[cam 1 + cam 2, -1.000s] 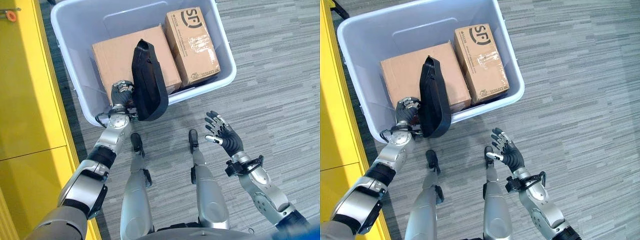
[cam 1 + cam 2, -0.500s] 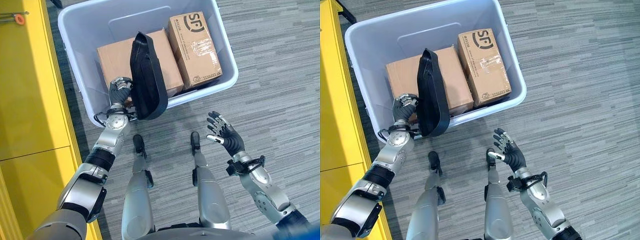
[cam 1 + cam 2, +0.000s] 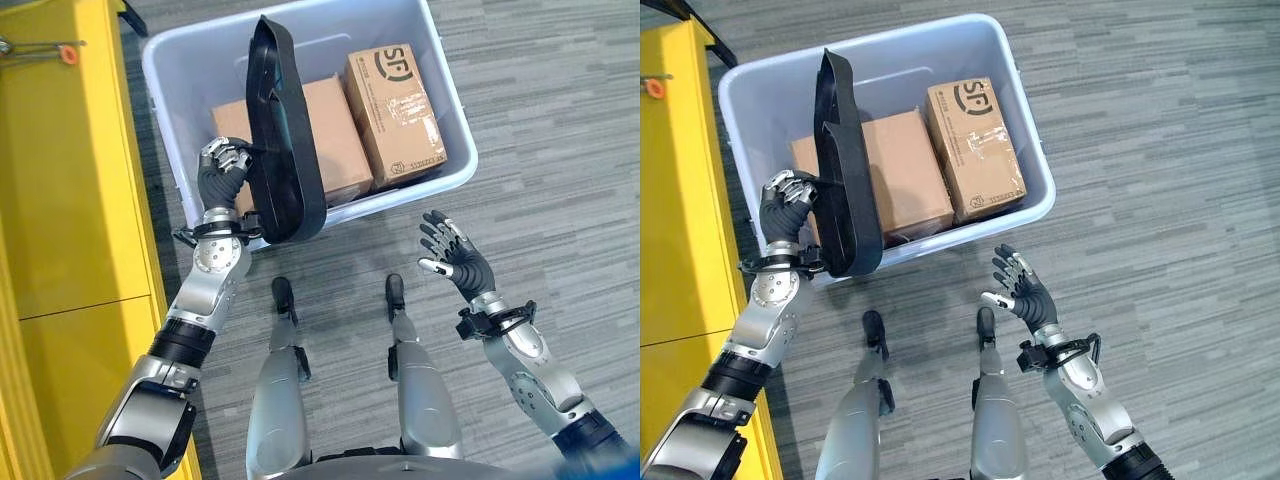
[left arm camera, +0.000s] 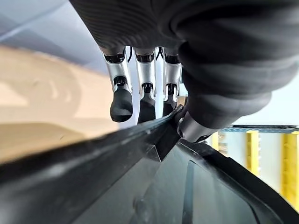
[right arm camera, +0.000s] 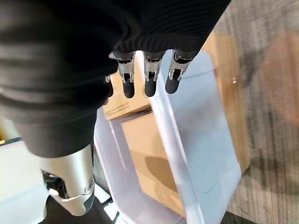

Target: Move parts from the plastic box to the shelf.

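Black plastic part [image 3: 280,140], long and curved with a raised rim, stands nearly upright at the near left corner of the plastic box [image 3: 430,60], its top end above the box and its lower end hanging over the near wall. The left hand [image 3: 222,170] has its fingers [image 4: 122,102] curled over one edge of the part and the thumb pressed against it from the other side, so the part is clamped in that hand above the box.

Inside the pale box two cardboard boxes lie side by side: a plain brown one [image 3: 902,180] next to the part and a taped one with print [image 3: 978,150] to the right of it. The box sits on grey striped floor [image 3: 560,130], beside a yellow shelf unit [image 3: 60,200] on the left.

The right hand [image 3: 1025,295] hangs over the floor near the box's near right corner, fingers spread and empty.
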Available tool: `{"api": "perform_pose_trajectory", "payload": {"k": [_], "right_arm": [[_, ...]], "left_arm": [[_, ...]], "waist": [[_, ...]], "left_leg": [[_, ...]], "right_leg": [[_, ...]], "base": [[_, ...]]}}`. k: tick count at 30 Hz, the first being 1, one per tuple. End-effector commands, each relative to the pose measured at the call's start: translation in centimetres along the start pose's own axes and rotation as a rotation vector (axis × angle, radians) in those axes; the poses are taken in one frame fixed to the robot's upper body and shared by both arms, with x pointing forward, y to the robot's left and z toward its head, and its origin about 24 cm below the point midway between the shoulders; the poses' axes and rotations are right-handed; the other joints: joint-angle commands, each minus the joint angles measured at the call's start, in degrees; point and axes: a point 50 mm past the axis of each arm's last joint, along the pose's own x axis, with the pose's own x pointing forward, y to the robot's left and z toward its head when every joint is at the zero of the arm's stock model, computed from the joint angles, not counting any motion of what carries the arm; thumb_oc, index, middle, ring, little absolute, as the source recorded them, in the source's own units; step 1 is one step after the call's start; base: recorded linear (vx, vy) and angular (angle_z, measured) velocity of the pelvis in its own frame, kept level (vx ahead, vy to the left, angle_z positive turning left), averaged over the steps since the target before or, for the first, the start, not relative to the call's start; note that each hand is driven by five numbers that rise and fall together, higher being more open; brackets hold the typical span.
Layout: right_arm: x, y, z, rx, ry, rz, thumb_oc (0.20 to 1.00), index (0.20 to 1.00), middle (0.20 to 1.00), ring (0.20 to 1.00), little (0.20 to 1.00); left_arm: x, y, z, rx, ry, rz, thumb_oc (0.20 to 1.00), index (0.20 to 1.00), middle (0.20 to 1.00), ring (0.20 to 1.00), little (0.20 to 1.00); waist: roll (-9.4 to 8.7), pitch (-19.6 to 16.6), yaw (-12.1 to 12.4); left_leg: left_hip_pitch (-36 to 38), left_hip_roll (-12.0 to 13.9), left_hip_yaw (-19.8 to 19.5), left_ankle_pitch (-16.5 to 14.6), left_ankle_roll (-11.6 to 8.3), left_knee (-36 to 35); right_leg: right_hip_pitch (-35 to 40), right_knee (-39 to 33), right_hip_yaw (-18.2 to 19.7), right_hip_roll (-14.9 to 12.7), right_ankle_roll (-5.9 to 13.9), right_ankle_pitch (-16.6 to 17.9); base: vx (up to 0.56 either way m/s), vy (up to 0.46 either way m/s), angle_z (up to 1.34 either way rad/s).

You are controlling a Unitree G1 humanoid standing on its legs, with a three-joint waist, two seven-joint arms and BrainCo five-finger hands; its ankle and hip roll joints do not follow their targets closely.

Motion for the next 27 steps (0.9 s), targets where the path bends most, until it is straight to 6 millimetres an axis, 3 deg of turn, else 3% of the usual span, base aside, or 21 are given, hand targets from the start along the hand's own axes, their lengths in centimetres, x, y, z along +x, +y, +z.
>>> {"api": "perform_pose_trajectory", "payload": {"k": [1, 7, 14, 15, 17, 19, 20, 22, 25, 26, 27], "right_arm": [[-0.1, -0.4, 0.8, -0.017, -0.055, -0.009, 1.0, 1.0, 1.0, 1.0, 1.0], [0.1, -0.6, 1.0, -0.029, -0.058, -0.014, 1.0, 1.0, 1.0, 1.0, 1.0], [0.5, -0.7, 1.2, -0.048, -0.059, 0.006, 1.0, 1.0, 1.0, 1.0, 1.0], [1.0, -0.4, 1.4, -0.065, -0.055, 0.041, 1.0, 1.0, 1.0, 1.0, 1.0], [1.1, -0.3, 1.4, -0.066, -0.056, 0.049, 1.0, 1.0, 1.0, 1.0, 1.0], [1.2, -0.4, 1.2, -0.088, -0.044, 0.063, 1.0, 1.0, 1.0, 1.0, 1.0], [1.0, -0.8, 1.4, -0.103, -0.042, 0.06, 1.0, 1.0, 1.0, 1.0, 1.0], [0.8, -1.4, 1.5, -0.139, -0.036, 0.047, 1.0, 1.0, 1.0, 1.0, 1.0], [0.5, -2.0, 1.6, -0.145, -0.031, 0.033, 1.0, 1.0, 1.0, 1.0, 1.0], [0.3, -2.3, 1.8, -0.144, -0.044, 0.017, 1.0, 1.0, 1.0, 1.0, 1.0], [0.1, -2.4, 1.7, -0.134, -0.044, 0.01, 1.0, 1.0, 1.0, 1.0, 1.0]], "left_arm": [[0.1, 1.8, 2.9, -0.013, -0.169, -0.008, 0.2, 0.2, 0.2, 0.2, 0.2], [-1.2, 2.9, 2.7, -0.014, -0.158, -0.024, 0.2, 0.2, 0.2, 0.2, 0.2], [-2.9, 3.7, 1.6, -0.002, -0.098, -0.069, 0.2, 0.2, 0.2, 0.2, 0.2], [-4.9, 3.9, -0.2, -0.106, 0.013, -0.077, 0.2, 0.2, 0.2, 0.2, 0.2], [-5.2, 4.0, -0.4, -0.117, 0.022, -0.08, 0.2, 0.2, 0.2, 0.2, 0.2], [-6.1, 4.4, -1.2, -0.129, 0.065, -0.073, 0.2, 0.2, 0.2, 0.2, 0.2], [-6.7, 4.3, -1.7, -0.147, 0.088, -0.074, 0.2, 0.2, 0.2, 0.2, 0.2], [-7.0, 4.0, -2.4, -0.163, 0.118, -0.078, 0.2, 0.2, 0.2, 0.2, 0.2], [-7.3, 4.0, -2.6, -0.169, 0.124, -0.083, 0.2, 0.2, 0.2, 0.2, 0.2], [-7.2, 3.6, -2.5, -0.173, 0.116, -0.093, 0.2, 0.2, 0.2, 0.2, 0.2], [-7.3, 3.4, -2.6, -0.178, 0.12, -0.1, 0.2, 0.2, 0.2, 0.2, 0.2]], "waist": [[0.3, -4.62, 0.22], [1.49, -6.08, 0.95], [3.62, -6.99, 1.99], [5.3, -6.72, 2.78], [5.46, -6.61, 2.98], [6.11, -6.5, 3.82], [6.54, -6.44, 4.32], [5.82, -6.18, 4.2], [5.07, -6.88, 4.6], [4.51, -7.63, 3.95], [4.52, -8.29, 3.61]], "left_leg": [[1.85, 3.91, -3.55, -7.32, -1.92, 7.36], [4.18, 4.62, -4.23, -6.71, -2.19, 6.68], [7.8, 6.17, -5.48, -6.52, -2.05, 7.86], [10.93, 8.78, -8.16, -3.4, -2.05, 7.77], [11.25, 9.42, -8.7, -2.35, -2.24, 7.26], [11.49, 11.37, -11.0, 4.54, -3.44, 3.56], [10.98, 12.07, -11.37, 10.01, -4.81, -0.1], [9.97, 11.52, -8.66, 12.86, -5.26, -0.95], [11.01, 8.36, -9.41, 7.32, -3.74, 1.72], [12.36, 6.54, -6.55, 1.28, -2.29, 6.84], [13.39, 5.74, -5.63, -1.43, -1.81, 7.65]], "right_leg": [[4.5, 9.62, -1.68, -2.65, -0.92, -9.38], [6.19, 11.24, -2.26, -2.07, -1.3, -11.12], [7.39, 20.46, -2.64, -0.22, -2.94, -17.03], [6.64, 33.96, -4.46, 3.22, -6.74, -25.32], [6.58, 35.04, -4.97, 3.84, -7.42, -26.43], [6.34, 36.14, -6.95, 5.94, -9.04, -28.08], [6.69, 35.52, -8.99, 6.74, -9.51, -28.39], [7.89, 33.94, -11.25, 5.85, -9.81, -28.11], [8.58, 28.83, -12.26, 4.72, -9.26, -24.45], [9.18, 24.63, -14.53, 3.19, -9.35, -22.29], [9.46, 23.3, -15.41, 2.8, -9.37, -21.53]], "base": [[0.0, 0.0, 0.0], [0.0, -0.026, 0.06], [-0.03, -0.116, 0.13], [-0.17, -0.462, 0.31], [-0.13, -0.326, 0.63], [-0.13, -0.3, 0.83], [-0.12, -0.271, 0.72], [-0.11, -0.182, 0.82], [-0.15, -0.11, 1.11], [-0.18, -0.155, 0.43], [-0.15, -0.133, 0.35]]}}
